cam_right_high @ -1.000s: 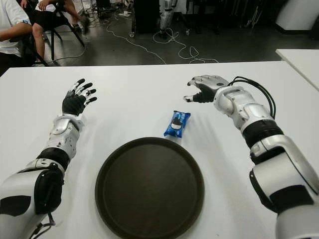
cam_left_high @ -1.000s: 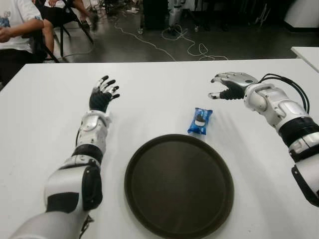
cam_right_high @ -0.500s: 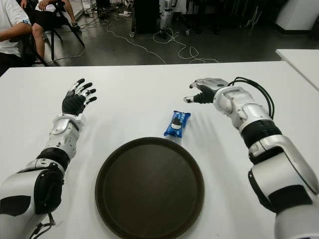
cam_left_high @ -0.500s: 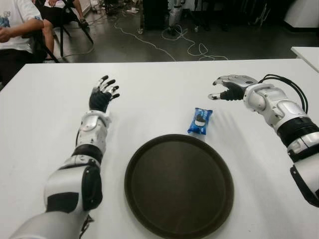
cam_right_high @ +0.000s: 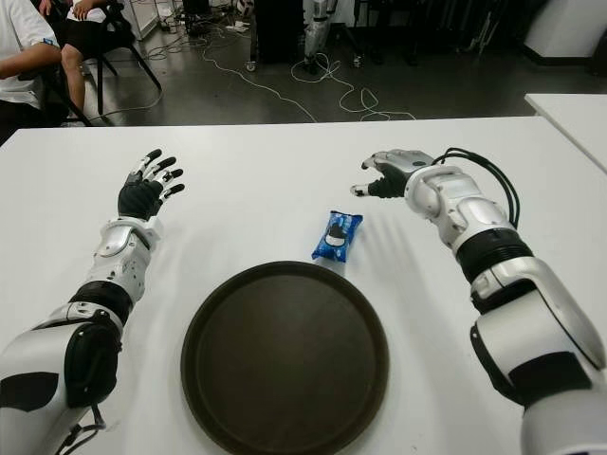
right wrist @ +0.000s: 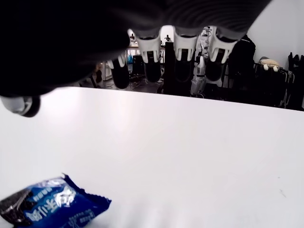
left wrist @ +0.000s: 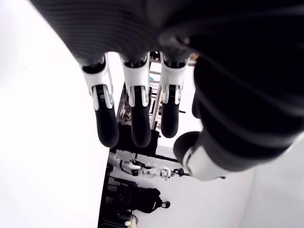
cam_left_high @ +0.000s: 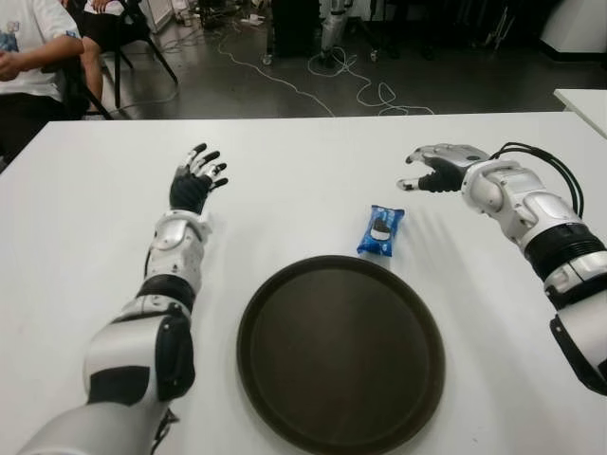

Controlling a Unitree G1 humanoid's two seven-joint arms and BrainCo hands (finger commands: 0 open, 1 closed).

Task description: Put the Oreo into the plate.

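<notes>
Surface [cam_left_high: 303, 161]: a white top that fills most of both eye views and carries everything below; dark floor with loose cables lies beyond its far edge.
Second surface [cam_left_high: 583, 100]: a corner of another white top shows at the far right, apart from the main one.
Person [cam_left_high: 28, 57]: seated on a chair past the far left corner, in a white shirt, only partly in view.
Plate [cam_left_high: 340, 353]: round, dark brown with a low rim, lying flat on the near middle of the surface, with nothing in it.
Left robot hand [cam_left_high: 194, 180]: shows over the surface well to the left of the plate and farther back, palm dark, fingers stretched out and fanned apart, holding nothing; its own wrist view shows the fingers [left wrist: 135, 111] straight with only air beyond them.
Right robot hand [cam_right_high: 391, 172]: held over the surface on the far right side, beyond and to the right of the Oreo and apart from it; fingers loosely curved, thumb out to the side, nothing between them.
Oreo [cam_left_high: 380, 230]: a small blue packet with a cookie printed on it, lying flat on the surface just beyond the plate's far right rim, close to it but outside it; the right wrist view shows it on the bare white top below the fingers [right wrist: 152, 59].
</notes>
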